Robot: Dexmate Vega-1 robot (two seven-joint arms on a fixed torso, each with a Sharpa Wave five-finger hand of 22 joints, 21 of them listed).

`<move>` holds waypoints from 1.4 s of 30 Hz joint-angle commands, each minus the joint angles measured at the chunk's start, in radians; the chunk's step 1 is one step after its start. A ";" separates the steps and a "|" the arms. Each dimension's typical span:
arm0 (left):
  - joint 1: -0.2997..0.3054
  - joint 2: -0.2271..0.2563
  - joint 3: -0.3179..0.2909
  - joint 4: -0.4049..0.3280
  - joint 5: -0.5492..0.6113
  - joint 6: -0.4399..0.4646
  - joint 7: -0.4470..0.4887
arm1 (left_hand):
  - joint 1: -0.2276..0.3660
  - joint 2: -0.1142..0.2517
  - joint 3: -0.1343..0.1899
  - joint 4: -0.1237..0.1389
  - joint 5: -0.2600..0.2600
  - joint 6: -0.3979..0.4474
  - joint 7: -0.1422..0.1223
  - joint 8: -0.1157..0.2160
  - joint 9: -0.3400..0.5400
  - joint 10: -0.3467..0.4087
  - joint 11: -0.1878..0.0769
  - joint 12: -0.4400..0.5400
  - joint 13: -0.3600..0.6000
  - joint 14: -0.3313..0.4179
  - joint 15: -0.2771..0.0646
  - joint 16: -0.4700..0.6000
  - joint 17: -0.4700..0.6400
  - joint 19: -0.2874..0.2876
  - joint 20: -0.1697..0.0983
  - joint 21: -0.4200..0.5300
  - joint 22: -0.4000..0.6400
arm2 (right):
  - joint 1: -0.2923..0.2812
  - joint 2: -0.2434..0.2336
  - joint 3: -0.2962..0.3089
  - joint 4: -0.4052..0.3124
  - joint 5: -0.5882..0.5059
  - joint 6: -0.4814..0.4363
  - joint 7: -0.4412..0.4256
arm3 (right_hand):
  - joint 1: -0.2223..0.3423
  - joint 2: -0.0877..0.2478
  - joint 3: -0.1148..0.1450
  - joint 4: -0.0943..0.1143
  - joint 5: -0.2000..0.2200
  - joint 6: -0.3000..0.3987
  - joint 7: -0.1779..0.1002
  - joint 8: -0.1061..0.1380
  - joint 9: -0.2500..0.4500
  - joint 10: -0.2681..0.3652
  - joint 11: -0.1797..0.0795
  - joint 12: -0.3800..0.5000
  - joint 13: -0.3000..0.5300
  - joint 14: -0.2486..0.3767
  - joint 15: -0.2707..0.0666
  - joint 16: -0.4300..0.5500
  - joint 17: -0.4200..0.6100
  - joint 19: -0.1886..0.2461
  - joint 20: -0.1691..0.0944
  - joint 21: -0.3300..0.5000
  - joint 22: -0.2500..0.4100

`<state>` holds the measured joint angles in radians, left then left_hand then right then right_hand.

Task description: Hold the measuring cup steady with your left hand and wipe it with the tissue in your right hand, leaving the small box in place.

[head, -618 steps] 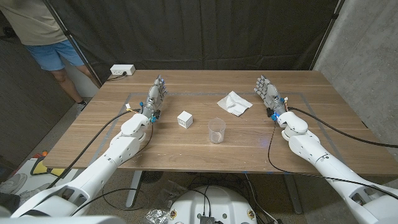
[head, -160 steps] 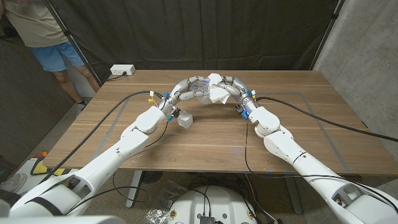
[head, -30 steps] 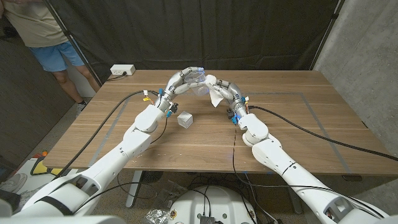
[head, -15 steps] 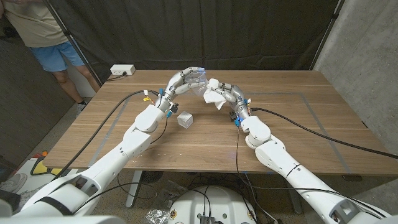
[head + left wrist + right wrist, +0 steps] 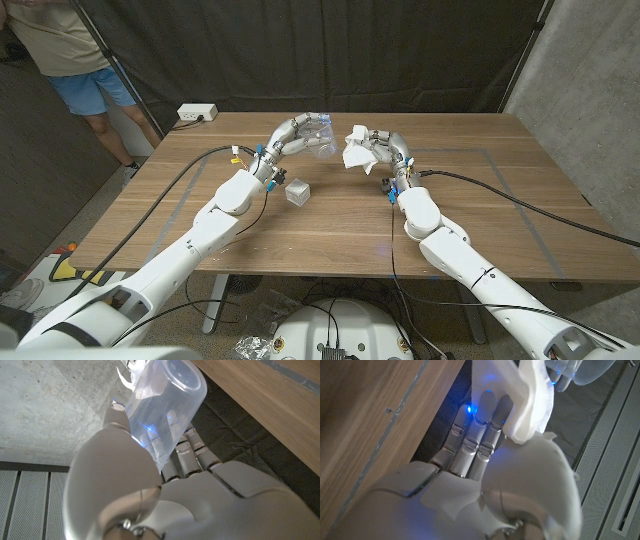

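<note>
Upper centre: left hand [image 5: 293,133] grasps the raised measuring cup [image 5: 318,135]; right hand [image 5: 385,148] pinches the tissue [image 5: 356,150] just apart. Hold steady; lower the cup and tissue to the table.

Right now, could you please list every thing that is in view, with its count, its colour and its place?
measuring cup: one, clear plastic, held up above the table's far middle by the left hand
tissue: one, white, crumpled, in the right hand, apart from the cup
small box: one, white, on the table nearer than the cup
table: one, brown wood
power strip: one, white, far left corner of the table
person: one, blue shorts, behind the table at far left
left hand: one, silver, grips the cup
right hand: one, silver, holds the tissue
</note>
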<state>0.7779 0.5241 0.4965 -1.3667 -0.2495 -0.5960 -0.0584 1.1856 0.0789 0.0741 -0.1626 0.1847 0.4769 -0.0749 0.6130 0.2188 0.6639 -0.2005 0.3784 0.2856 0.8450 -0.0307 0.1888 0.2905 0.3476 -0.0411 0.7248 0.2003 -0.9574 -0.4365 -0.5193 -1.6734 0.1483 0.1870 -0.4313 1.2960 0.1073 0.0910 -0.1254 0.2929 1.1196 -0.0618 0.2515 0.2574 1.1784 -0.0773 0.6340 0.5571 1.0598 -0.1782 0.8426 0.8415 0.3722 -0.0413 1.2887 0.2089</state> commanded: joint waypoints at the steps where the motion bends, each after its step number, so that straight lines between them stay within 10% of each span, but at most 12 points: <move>1: 0.023 0.053 0.003 -0.089 0.119 0.106 0.081 | 0.025 0.046 0.063 0.059 -0.002 -0.008 0.003 0.001 0.002 -0.008 -0.005 0.005 0.003 0.064 -0.186 0.004 0.004 -0.008 -0.017 0.006 -0.001 | -0.018 -0.036 0.004 -0.043 -0.181 -0.088 -0.123 | -0.002 0.013 -0.005 0.000 0.007 0.011 0.002 0.000 0.006 -0.001 0.001 -0.006 0.003 0.003 -0.054 -0.007 0.006 -0.006 -0.085 0.007 -0.002; 17: 0.045 0.125 0.018 -0.235 0.225 0.335 0.146 | 0.011 0.049 0.067 0.065 -0.001 -0.034 0.012 -0.007 0.002 -0.035 -0.001 -0.005 0.004 0.036 -0.182 0.003 0.010 -0.029 0.003 0.008 -0.001 | -0.017 -0.071 -0.025 -0.085 -0.349 -0.281 -0.193 | -0.003 0.013 -0.009 0.002 0.008 0.013 -0.002 -0.003 0.006 0.000 0.003 -0.012 0.007 0.001 -0.054 -0.018 0.008 -0.011 -0.088 0.014 -0.015; 42: -0.009 0.122 0.097 -0.194 0.358 0.527 0.224 | -0.008 0.037 0.070 0.066 0.000 -0.063 0.009 -0.015 0.004 -0.086 0.007 -0.026 0.000 -0.051 -0.175 -0.006 0.015 -0.069 0.018 0.007 -0.004 | 0.061 -0.134 -0.172 -0.151 -0.598 -0.775 -0.085 | -0.006 0.015 -0.014 0.004 0.011 0.011 -0.004 -0.008 0.008 -0.007 -0.003 -0.027 0.012 -0.001 -0.055 -0.035 0.009 -0.027 -0.091 0.011 -0.023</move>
<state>0.7873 0.6356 0.5608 -1.5458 0.0317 -0.2049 0.1328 1.1855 0.0790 0.0738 -0.1623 0.1848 0.4244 -0.0659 0.6031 0.2212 0.5868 -0.1946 0.3548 0.2843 0.7945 -0.0811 0.1834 0.2996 0.2865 -0.0230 0.7286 0.1952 -0.9490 -0.5414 -0.6127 -1.8033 -0.3680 -0.3858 -0.6001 1.2910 0.1121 0.0808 -0.1209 0.2972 1.1271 -0.0623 0.2420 0.2625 1.1753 -0.0803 0.6100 0.5633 1.0597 -0.1779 0.8132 0.8500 0.3571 -0.0443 1.2961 0.1859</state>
